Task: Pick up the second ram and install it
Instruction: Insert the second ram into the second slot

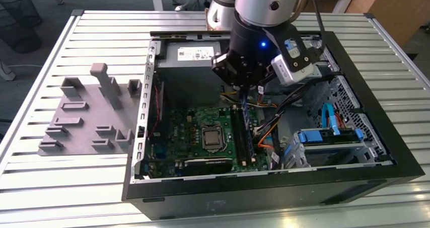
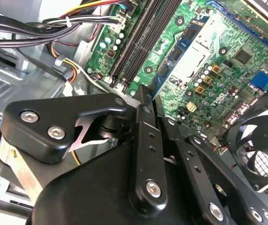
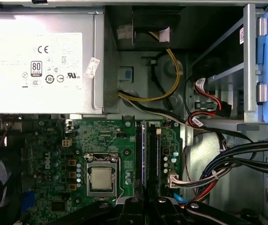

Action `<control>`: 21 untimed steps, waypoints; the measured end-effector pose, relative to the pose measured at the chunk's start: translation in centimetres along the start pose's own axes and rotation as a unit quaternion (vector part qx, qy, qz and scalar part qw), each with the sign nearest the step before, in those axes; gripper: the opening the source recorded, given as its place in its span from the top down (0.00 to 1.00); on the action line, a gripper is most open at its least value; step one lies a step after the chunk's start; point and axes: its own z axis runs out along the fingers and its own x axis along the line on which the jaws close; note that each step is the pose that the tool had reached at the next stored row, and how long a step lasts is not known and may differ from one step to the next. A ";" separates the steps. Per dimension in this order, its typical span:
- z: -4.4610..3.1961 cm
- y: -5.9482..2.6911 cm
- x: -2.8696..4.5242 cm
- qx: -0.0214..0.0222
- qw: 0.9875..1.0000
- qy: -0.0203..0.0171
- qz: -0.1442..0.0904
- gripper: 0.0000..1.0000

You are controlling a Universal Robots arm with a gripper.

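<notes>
**A:** Blue board with black chips. Is that the second ram (image 3: 143, 150) I'm looking at, held on edge above the slots just beside the processor socket (image 3: 100, 179)?

**B:** I'm taking it for that. It's hanging from the gripper over the motherboard (image 3: 101, 136) inside the open case (image 1: 269, 190). That's well apart from the grey holder tray (image 1: 80, 122), which is lying on the tabletop (image 1: 60, 187) at the exterior view's left. It's not seated yet.

**A:** And the tool (image 2: 150, 93)?

**B:** It's hanging right over the slot row, clenched, with its tips drawn together in the second wrist view. They're pinching the stick's top edge.

**A:** How are you expecting it to handle?

**B:** I'm judging it light, thin and stiff, but fragile. It's likely snapping rather than bending if twisted, and the chips and contact edge aren't taking pressure well. The place to be gripping is across the two flat faces, along the upper long edge near the middle. The faces are looking smooth, so an even, square pinch is mattering.
</notes>
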 end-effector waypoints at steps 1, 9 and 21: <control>0.08 0.00 -0.04 0.000 1.000 0.000 0.000 0.86; 1.02 -0.04 -0.27 0.000 1.000 0.003 0.000 0.86; 2.04 -0.32 -0.42 0.000 1.000 0.005 0.000 0.86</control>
